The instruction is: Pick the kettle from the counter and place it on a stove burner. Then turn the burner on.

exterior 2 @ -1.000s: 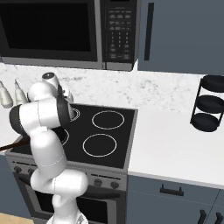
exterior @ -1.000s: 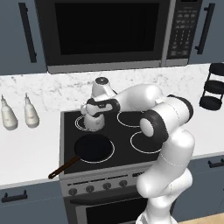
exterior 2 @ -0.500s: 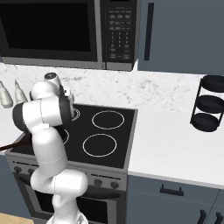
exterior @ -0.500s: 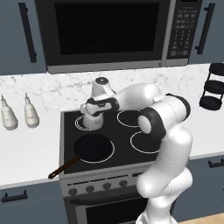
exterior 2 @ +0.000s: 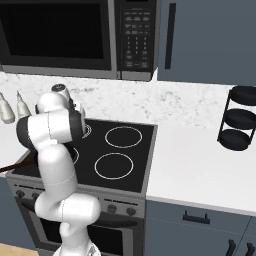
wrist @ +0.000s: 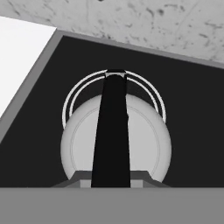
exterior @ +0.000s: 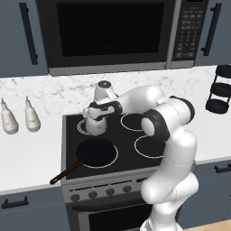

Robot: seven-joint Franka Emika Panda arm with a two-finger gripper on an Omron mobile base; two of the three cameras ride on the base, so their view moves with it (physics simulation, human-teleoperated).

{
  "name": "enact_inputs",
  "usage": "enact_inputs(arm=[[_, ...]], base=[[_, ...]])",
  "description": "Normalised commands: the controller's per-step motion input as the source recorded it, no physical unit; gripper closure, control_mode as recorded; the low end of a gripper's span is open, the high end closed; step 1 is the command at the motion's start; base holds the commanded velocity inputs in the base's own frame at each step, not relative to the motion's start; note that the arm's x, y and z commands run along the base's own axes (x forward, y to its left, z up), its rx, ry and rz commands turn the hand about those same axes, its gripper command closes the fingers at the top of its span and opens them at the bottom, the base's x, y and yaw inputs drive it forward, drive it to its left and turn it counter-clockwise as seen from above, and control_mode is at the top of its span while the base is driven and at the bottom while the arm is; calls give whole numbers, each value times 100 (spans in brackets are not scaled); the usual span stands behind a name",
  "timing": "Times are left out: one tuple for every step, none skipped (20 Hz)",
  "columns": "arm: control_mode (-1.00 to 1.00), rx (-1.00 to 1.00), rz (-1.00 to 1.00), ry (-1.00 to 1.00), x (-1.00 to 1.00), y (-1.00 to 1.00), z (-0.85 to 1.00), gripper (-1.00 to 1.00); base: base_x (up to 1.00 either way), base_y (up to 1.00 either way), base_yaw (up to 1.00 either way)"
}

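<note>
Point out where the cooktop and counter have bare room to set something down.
Free: the two right burners and the wide counter between the cooktop and the black rack. Crowded: the cooktop's left side, with the kettle in the gripper behind the pan; two bottles stand on the left counter.

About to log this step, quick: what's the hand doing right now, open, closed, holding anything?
Hand: closed on the black handle of the kettle, which sits over the double-ringed stove burner.
</note>
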Motion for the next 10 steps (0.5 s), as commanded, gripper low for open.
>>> enact_inputs(arm=[[-100, 0, 0, 0, 0, 0, -30, 100], [-100, 0, 0, 0, 0, 0, -36, 100], [-100, 0, 0, 0, 0, 0, -36, 100], [-100, 0, 0, 0, 0, 0, -29, 100], [-100, 0, 0, 0, 0, 0, -17, 100], [-100, 0, 0, 0, 0, 0, -9, 100], [-100, 0, 0, 0, 1, 0, 0, 100], [-100, 0, 0, 0, 5, 0, 0, 100], [-100, 0, 0, 0, 9, 0, 0, 100], [-100, 0, 0, 0, 19, 0, 0, 100]], base=[[0, 0, 0], [0, 0, 0], [0, 0, 0], [0, 0, 0], [0, 0, 0], [0, 0, 0], [0, 0, 0], [0, 0, 0], [0, 0, 0], [0, 0, 0]])
